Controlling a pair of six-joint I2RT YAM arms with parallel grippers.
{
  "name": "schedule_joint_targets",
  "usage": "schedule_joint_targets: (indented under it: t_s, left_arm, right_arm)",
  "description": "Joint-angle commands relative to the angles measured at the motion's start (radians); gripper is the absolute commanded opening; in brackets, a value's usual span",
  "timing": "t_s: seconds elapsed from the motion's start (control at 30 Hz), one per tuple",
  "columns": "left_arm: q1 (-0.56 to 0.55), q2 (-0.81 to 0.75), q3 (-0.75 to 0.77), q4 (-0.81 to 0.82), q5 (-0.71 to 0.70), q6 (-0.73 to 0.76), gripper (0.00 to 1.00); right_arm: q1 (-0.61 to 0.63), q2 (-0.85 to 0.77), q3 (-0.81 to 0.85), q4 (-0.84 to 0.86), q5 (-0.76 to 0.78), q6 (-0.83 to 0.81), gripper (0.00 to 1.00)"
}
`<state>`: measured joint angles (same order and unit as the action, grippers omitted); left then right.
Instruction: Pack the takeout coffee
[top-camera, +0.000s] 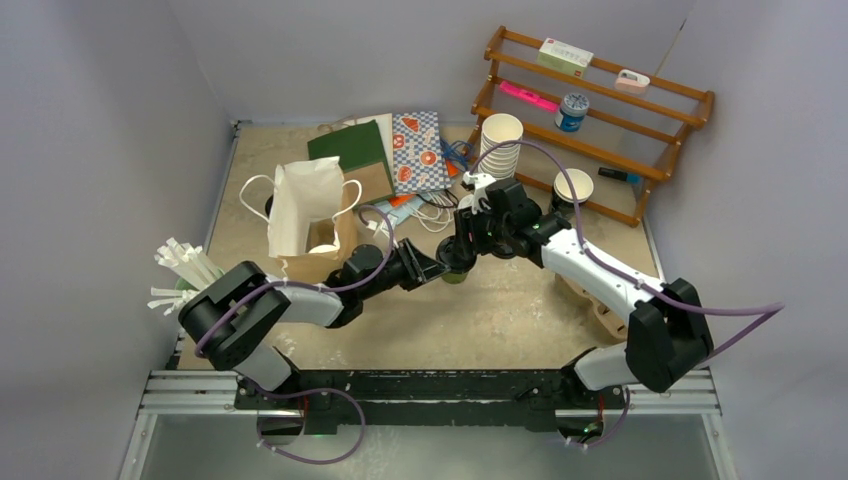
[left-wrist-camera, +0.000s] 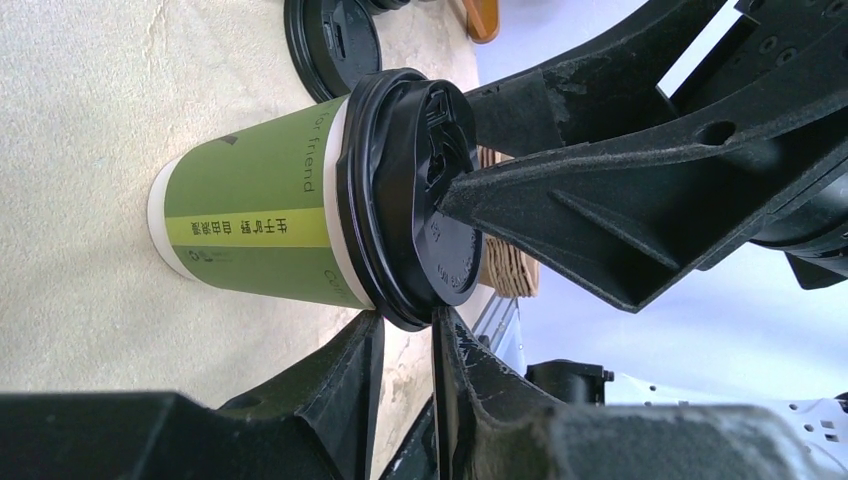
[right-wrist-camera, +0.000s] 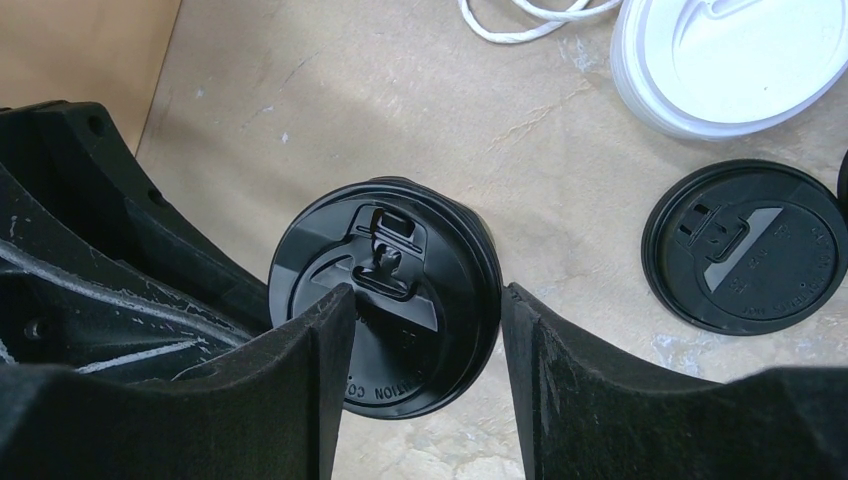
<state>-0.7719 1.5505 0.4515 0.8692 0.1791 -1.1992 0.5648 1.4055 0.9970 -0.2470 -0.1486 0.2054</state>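
Left pincer (left-wrist-camera: 407, 335): fingers stand close together with a narrow gap at the tips. The lid rim sits at the mouth of that gap. Whether the rim is clamped cannot be told.
Right pincer (right-wrist-camera: 428, 300): jaws spread, nothing gripped. One finger overlaps the lid top; the other stands just outside the rim.
Takeout cup (left-wrist-camera: 250, 215): green paper, upright on the table (right-wrist-camera: 400, 110), directly ahead of the left pincer tips and directly below the right pincer.
Black lid (right-wrist-camera: 400, 240): seated on the cup.
Left wrist view only: shows the cup's green wall with a lighter printed band. It also shows the right pincer's fingertip (left-wrist-camera: 470, 190) touching the lid top at the sip hatch.
Right wrist view only: shows the lid face-on. A loose black lid (right-wrist-camera: 745, 245) lies flat on the table, to the side of the outer finger and apart from the cup. White lids (right-wrist-camera: 725, 60) lie beyond it.
Top view only: shows both arms meeting at mid-table. A paper bag (top-camera: 305, 210) stands open, near the left pincer, on its left.
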Motion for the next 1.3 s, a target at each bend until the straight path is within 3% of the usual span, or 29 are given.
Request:
schedule_joint_targets:
  t_s: [0.0, 0.4, 0.63, 0.97, 1.07, 1.2, 1.27]
  left_arm:
    - [0.008, 0.059, -0.039, -0.051, -0.007, -0.003, 0.25]
    - [0.01, 0.076, -0.042, -0.04, -0.005, 0.001, 0.2]
    - [0.01, -0.036, 0.034, -0.214, -0.032, 0.094, 0.28]
    - [0.013, -0.145, 0.224, -0.51, -0.021, 0.31, 0.43]
    - [0.022, -0.173, 0.245, -0.563, -0.024, 0.346, 0.42]
    - [0.04, -0.193, 0.249, -0.594, -0.006, 0.37, 0.35]
    - [0.043, -0.2, 0.257, -0.613, -0.004, 0.39, 0.31]
  right_arm:
    - [0.008, 0.011, 0.025, -0.017, 0.001, -0.003, 0.58]
    - [0.007, 0.016, 0.035, -0.026, 0.007, 0.0, 0.58]
    - [0.007, -0.025, 0.094, -0.065, 0.037, 0.014, 0.6]
    - [0.007, -0.071, 0.118, -0.13, 0.095, 0.013, 0.98]
    - [0.007, -0.085, 0.108, -0.138, 0.132, 0.011, 0.97]
    - [0.006, -0.091, 0.1, -0.165, 0.145, 0.068, 0.84]
    - [0.006, -0.091, 0.091, -0.161, 0.138, 0.084, 0.83]
